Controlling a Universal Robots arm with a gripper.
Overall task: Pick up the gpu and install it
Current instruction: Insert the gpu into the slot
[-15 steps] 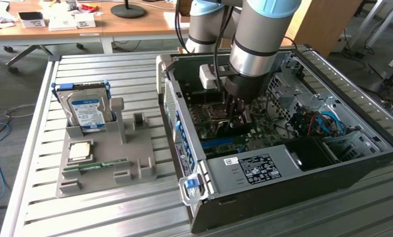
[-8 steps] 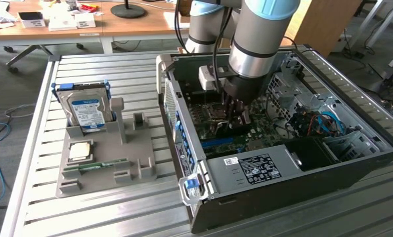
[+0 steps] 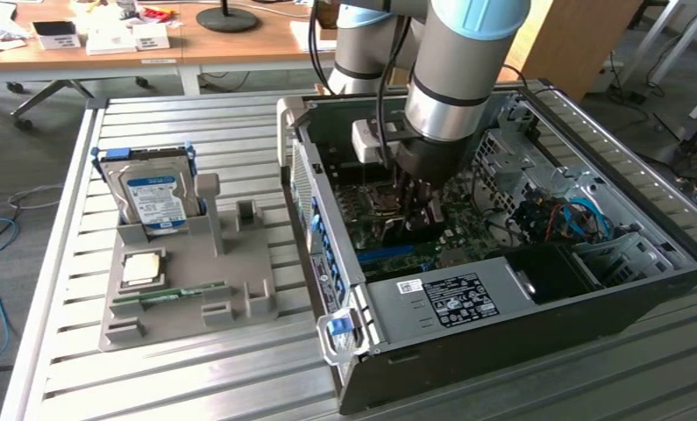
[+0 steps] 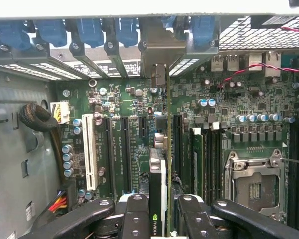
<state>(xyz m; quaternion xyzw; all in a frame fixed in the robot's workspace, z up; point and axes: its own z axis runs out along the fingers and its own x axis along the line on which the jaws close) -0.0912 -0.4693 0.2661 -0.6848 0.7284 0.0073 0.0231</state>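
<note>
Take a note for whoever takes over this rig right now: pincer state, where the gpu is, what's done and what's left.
The pincer is shut on the gpu, down inside the open computer case.
The gpu is held on edge above the motherboard, running parallel to the expansion slots.
Done: the gpu is picked up and brought into the case.
Left: the install is not confirmed. Whether the card's lower edge is already in a slot cannot be told, and the pincer has not let go.
</note>
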